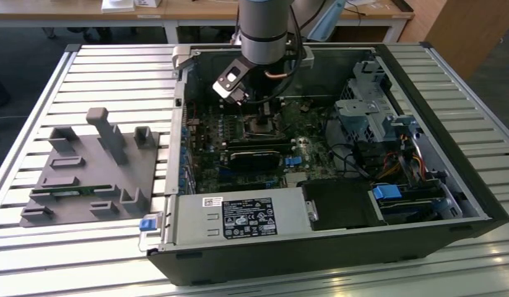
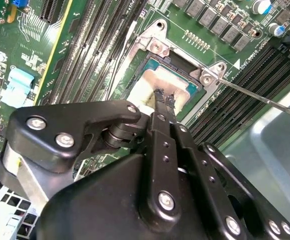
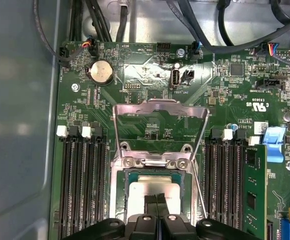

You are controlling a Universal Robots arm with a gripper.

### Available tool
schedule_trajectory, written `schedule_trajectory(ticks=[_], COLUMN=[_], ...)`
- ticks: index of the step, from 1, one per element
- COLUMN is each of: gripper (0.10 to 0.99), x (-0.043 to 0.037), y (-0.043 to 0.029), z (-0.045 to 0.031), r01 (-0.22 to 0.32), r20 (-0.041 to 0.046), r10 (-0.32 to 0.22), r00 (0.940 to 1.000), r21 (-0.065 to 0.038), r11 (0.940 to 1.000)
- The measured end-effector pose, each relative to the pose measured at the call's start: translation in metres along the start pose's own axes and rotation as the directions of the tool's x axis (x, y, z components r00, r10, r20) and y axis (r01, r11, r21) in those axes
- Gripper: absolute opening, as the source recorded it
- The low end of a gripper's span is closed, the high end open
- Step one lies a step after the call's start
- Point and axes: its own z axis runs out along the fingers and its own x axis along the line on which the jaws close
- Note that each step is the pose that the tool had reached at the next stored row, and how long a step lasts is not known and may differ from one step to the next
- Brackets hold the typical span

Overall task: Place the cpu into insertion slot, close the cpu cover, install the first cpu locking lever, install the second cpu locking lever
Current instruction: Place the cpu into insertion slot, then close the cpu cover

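Note:
The cpu (image 3: 152, 189) lies flat in the insertion slot (image 3: 185, 176), its pale metal top showing in both wrist views (image 2: 145, 86). My gripper (image 3: 157, 201) is shut, its black fingertips (image 2: 161, 100) pressed together right at the chip's top, near its middle. The cpu cover (image 3: 160, 104) stands swung open beyond the slot, and the green board shows through its window. A thin locking lever (image 2: 255, 96) sticks out unlatched beside the slot (image 2: 185, 62). In the exterior view the gripper (image 1: 256, 114) reaches down into the open computer case over the slot.
Long black memory slots (image 3: 79, 185) flank the socket on both sides. A black ribbed card (image 1: 254, 156), a power supply (image 1: 238, 216), a drive cage (image 1: 370, 111) and cables crowd the case. A grey fixture tray (image 1: 89, 167) sits on the slatted table at the exterior view's left.

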Motion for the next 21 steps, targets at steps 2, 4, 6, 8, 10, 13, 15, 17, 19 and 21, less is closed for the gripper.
schedule_trajectory(ticks=[2, 4, 6, 8, 10, 13, 15, 17, 19, 21], gripper=[0.106, 0.106, 0.106, 0.106, 0.106, 0.106, 0.106, 0.106, 0.106, 0.106], x=[0.0, 0.0, 0.0, 0.0, 0.0, 0.0, 0.0, 0.0001, 0.0, 0.0], y=[0.0, 0.0001, 0.0002, 0.0002, 0.0003, 0.0003, 0.0004, 0.0004, 0.0004, 0.0004], z=[-0.001, -0.0019, -0.0025, -0.0029, -0.0032, -0.004, -0.0045, -0.0046, -0.0048, -0.0053], r01=[0.0, 0.0, 0.0, 0.0, 0.0, 0.0, 0.0, 0.0, 0.0, 0.0], r20=[0.0002, 0.0, -0.0001, -0.0001, 0.0, 0.0001, -0.0001, -0.0003, -0.0001, 0.0003], r10=[0.0, 0.0, 0.0, 0.0, 0.0, 0.0, 0.0, 0.0, 0.0, 0.0], r00=[1.0, 1.0, 1.0, 1.0, 1.0, 1.0, 1.0, 1.0, 1.0, 1.0], r21=[0.001, 0.001, 0.002, 0.002, 0.002, 0.003, 0.002, 0.002, 0.002, 0.003], r11=[1.0, 1.0, 1.0, 1.0, 1.0, 1.0, 1.0, 1.0, 1.0, 1.0])
